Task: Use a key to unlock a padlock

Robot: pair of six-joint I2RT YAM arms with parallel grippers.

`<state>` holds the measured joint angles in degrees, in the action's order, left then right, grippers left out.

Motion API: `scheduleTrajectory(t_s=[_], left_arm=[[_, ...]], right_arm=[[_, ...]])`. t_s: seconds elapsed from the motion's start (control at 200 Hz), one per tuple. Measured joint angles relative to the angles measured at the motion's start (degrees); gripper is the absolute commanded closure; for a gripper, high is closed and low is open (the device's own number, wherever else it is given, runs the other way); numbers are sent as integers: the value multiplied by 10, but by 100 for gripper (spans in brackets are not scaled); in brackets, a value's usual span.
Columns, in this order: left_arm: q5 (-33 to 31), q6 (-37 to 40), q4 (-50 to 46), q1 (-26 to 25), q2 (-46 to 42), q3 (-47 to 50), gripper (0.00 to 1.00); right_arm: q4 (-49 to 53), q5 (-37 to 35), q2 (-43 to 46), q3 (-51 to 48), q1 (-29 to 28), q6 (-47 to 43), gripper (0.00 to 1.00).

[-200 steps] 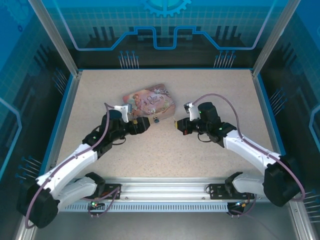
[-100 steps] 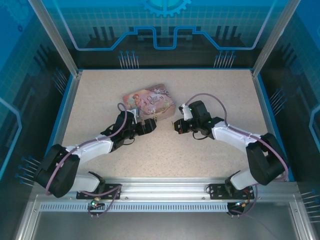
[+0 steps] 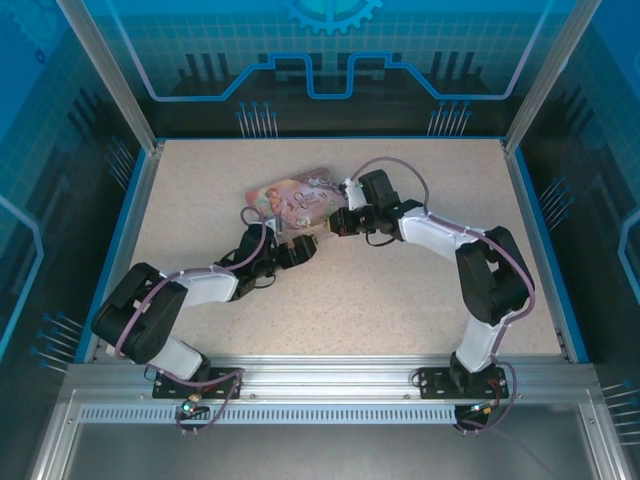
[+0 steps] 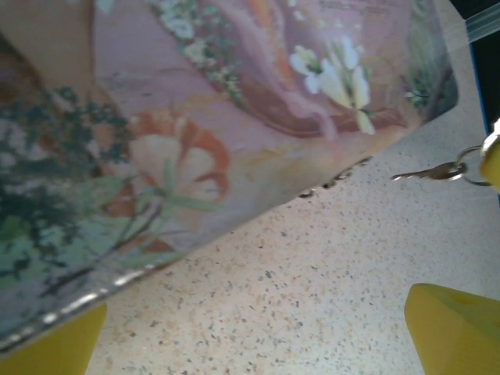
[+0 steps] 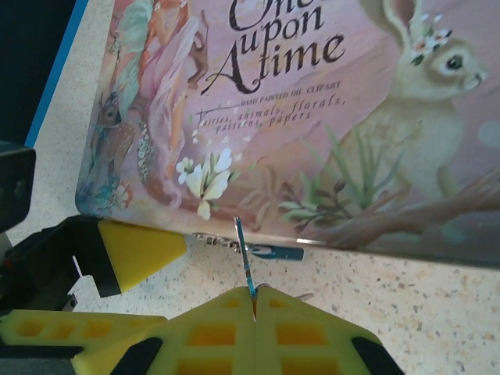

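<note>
1. Done so far: the right claw is clamped together on the key, whose blade points at the tin.
2. The padlock lies on the bench against the tin's near edge, just beside the key.
3. The left claw stands wide apart and empty, close to the tin.
4. Left to do, by my judgement: steady the padlock, insert the key and turn it.

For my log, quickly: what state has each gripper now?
Left gripper: open.
Right gripper: closed on the key.
</note>
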<state>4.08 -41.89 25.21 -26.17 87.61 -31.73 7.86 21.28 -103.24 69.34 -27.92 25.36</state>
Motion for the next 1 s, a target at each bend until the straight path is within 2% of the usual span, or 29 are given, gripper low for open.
scheduleTrajectory(t_s=[0.335,1.0], left_arm=[[-2,2,9,40,30,-19,6],[17,4,42,37,77,-37,8]], right_arm=[[30,31,-29,48,21,-4,100],[93,67,-107,157,36,-10,100]])
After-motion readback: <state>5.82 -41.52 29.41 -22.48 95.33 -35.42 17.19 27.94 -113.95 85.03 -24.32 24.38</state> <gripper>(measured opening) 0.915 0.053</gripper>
